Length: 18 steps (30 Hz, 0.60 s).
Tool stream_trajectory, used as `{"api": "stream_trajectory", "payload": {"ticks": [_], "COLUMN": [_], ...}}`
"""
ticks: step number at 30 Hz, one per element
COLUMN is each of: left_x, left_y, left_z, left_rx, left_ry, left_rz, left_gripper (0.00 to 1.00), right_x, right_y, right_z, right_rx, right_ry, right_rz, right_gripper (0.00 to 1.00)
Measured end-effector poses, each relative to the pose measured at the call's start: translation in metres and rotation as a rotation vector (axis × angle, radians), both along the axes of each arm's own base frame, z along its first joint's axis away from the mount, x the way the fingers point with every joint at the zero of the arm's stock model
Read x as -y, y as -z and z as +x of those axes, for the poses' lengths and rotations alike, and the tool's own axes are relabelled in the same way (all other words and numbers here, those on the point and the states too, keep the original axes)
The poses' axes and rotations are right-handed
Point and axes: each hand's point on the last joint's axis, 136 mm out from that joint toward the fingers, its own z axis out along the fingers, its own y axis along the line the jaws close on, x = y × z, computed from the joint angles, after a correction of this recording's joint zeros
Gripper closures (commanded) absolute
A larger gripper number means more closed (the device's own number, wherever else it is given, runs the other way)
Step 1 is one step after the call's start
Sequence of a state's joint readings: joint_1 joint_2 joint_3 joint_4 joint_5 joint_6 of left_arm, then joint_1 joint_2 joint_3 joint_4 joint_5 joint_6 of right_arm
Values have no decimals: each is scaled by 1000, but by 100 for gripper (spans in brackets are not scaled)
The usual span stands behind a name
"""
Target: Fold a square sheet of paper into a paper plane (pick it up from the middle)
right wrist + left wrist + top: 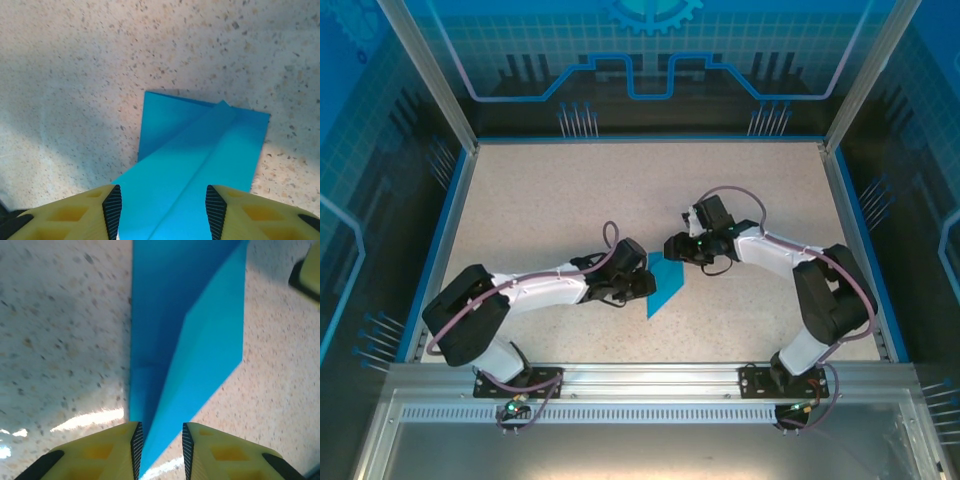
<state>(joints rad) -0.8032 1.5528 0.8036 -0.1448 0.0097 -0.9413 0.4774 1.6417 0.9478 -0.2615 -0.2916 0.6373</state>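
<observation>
Left end effector (161,442) stands part open, its pads clear of the plane (200,340), whose narrow tip lies in the gap; nothing is gripped. Right end effector (162,210) gapes wider, straddling the plane's other end, also holding nothing. Plane lies mid-surface (570,190), between the two arms. My worry: the folds look loose, so unpressed flaps may spring open. A pad dragging on lift-off could snag the tip and skew or tear it. Closing off the centre crease would crumple a wing.

White-black arms (545,290), yellow jaws, purple cables (611,233)
</observation>
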Motion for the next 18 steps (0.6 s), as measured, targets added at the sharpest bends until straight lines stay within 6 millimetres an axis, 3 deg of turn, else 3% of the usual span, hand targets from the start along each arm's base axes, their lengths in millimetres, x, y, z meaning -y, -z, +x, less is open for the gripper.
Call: {"api": "stream_trajectory", "payload": {"ticks": [6, 11, 18], "left_x": [-7, -10, -9], "left_y": [20, 30, 35], "left_z": [7, 8, 12], "left_rx": [-22, -35, -43], "left_ry": [-29, -36, -43], "left_rz": [58, 86, 108], "left_gripper": [69, 76, 81], "right_x": [-2, -6, -15], "right_y": [23, 39, 38], "right_z": [-6, -11, -12], "right_rx": [-72, -133, -143], "right_ry": [-11, -29, -54], "right_rz": [-6, 0, 27], "right_gripper": [50, 54, 59]}}
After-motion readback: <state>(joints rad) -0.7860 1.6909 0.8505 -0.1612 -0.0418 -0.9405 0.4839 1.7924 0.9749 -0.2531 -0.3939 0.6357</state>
